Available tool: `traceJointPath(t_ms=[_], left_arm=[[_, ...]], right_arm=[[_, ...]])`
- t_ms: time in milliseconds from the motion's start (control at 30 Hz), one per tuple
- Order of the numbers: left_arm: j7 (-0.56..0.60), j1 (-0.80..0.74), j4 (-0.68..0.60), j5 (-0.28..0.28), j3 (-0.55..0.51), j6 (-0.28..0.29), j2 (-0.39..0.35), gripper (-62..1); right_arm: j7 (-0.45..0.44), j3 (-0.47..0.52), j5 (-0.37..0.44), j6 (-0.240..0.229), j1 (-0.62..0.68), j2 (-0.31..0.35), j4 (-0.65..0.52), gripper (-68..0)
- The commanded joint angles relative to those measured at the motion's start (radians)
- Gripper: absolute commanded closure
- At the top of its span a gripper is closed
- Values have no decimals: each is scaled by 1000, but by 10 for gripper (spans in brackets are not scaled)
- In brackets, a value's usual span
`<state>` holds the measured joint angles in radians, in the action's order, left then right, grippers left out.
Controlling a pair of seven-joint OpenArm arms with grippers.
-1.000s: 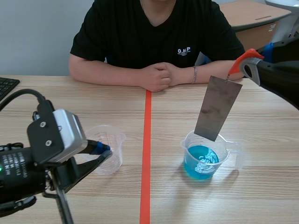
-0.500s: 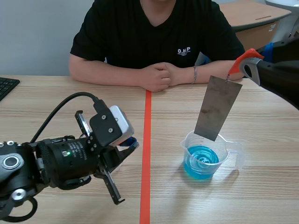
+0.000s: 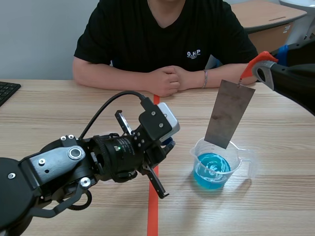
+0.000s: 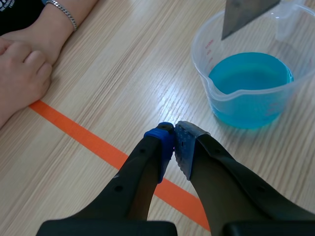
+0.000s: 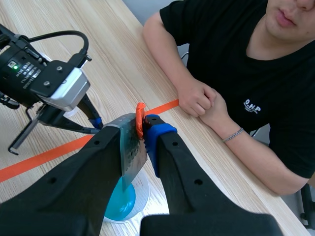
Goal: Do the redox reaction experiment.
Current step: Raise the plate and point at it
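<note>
Scene view: right gripper (image 3: 252,71) pinches plate (image 3: 229,113) over beaker (image 3: 198,151) (blue liquid (image 3: 211,173)); left gripper (image 4: 173,139) closed, empty, near beaker.

The left arm (image 3: 74,164) lies low, its left gripper (image 4: 174,130) closed tip to tip on nothing. The right arm (image 3: 295,81) is raised, the right gripper (image 5: 142,120) clamped on a metal sheet (image 3: 229,114) hanging below it.

Beaker (image 3: 194,156) with liquid (image 3: 211,169) stands on surface (image 3: 275,206), right of tape line (image 3: 156,115). Metal sheet (image 3: 229,114) hangs from right hand (image 5: 142,129) over beaker's far rim. Left hand (image 4: 174,142) above tape line, near beaker. Keyboard (image 3: 7,91) far left.
</note>
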<state>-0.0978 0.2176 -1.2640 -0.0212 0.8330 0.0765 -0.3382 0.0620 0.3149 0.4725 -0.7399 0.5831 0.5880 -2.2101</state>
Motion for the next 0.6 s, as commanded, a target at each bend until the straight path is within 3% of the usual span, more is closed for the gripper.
traceJointPath(t_ms=[0, 400, 567], left_arm=[[9, 21, -11, 1, -2, -2, 17, -46], [-8, 85, 100, 0, -2, -1, 109, -46], [-28, 97, 105, -21, -1, 25, 134, -46]], right_arm=[[-16, 14, 11, -6, 2, 7, -13, -15], [-16, 14, 12, -6, 2, 7, -13, -15], [-16, 14, 12, -6, 2, 7, -13, -15]])
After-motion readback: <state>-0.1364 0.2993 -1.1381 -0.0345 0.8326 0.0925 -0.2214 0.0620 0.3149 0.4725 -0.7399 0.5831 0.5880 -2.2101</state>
